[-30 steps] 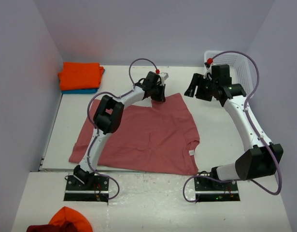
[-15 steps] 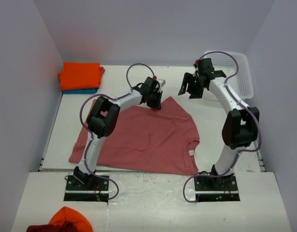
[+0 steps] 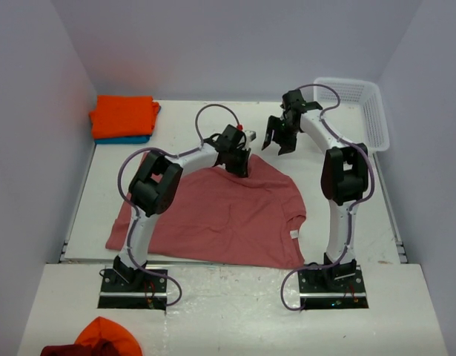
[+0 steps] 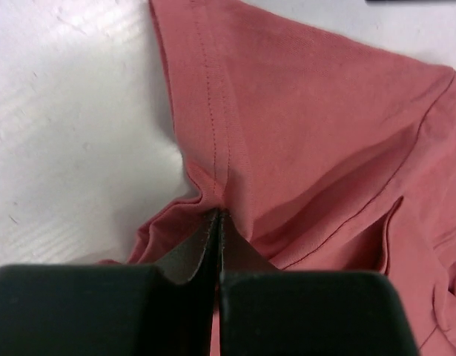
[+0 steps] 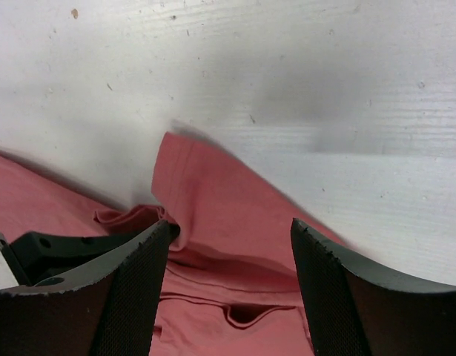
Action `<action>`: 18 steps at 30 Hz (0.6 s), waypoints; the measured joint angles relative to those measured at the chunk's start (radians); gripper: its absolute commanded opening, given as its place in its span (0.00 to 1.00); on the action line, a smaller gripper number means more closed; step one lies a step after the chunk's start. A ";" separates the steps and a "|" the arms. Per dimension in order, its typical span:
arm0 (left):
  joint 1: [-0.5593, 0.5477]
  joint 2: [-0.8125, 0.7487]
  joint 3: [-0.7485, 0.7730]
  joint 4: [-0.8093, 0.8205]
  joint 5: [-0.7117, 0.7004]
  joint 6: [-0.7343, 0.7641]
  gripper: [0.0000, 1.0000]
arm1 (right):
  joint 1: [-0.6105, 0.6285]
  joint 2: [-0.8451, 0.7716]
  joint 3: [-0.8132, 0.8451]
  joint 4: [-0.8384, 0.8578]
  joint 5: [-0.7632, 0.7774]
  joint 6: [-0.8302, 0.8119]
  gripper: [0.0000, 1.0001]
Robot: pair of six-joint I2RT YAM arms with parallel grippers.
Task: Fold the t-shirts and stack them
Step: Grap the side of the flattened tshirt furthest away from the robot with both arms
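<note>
The salmon-red t-shirt point(image 3: 228, 215) is lying spread across the middle of the tabletop point(image 3: 172, 126), mostly flat, with its small white tag point(image 3: 293, 234) showing near the right-hand edge of the cloth. The left pincer point(image 3: 241, 169) is reaching over to the shirt's far edge and pinching it there. Through the left wrist camera its two fingers are pressing tight together with a fold of the hem caught between them. The stitched seam is running straight away from the tips, and the fabric is bunching into small wrinkles around the grip.

The right pincer point(image 3: 277, 144) is hovering just beyond that same far edge, close beside the left one, with its fingers point(image 5: 135, 289) spread wide apart and gripping nothing. Through the right wrist camera a raised corner of the red cloth is showing between them. Those fingers are not touching the tabletop.

At the far left corner the bright orange t-shirt point(image 3: 124, 115) is sitting folded on top of the teal-blue t-shirt point(image 3: 127, 139), of which only a thin strip is peeking out. A white lattice basket point(image 3: 377, 119) is standing at the far right corner, well apart from the shirts. Down by the arm bases, at the near left, a bunched orange cloth point(image 3: 105, 334) and a dark red cloth point(image 3: 64, 350) are lying together.
</note>
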State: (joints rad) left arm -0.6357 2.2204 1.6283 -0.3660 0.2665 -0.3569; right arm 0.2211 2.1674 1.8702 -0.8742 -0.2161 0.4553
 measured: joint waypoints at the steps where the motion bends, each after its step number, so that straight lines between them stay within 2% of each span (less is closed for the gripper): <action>1: -0.001 -0.008 -0.011 -0.001 0.003 0.000 0.01 | 0.003 0.010 0.014 -0.006 0.000 0.000 0.68; 6: -0.003 -0.035 -0.055 0.003 0.019 0.000 0.01 | 0.018 0.070 0.094 -0.033 -0.002 0.000 0.67; 18: 0.001 -0.045 -0.071 0.002 0.030 -0.026 0.01 | 0.075 0.168 0.163 -0.057 -0.042 0.013 0.67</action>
State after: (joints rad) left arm -0.6350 2.1757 1.5574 -0.3637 0.2962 -0.3832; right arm 0.2958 2.3352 2.0327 -0.9314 -0.2581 0.4679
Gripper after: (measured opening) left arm 0.009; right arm 0.673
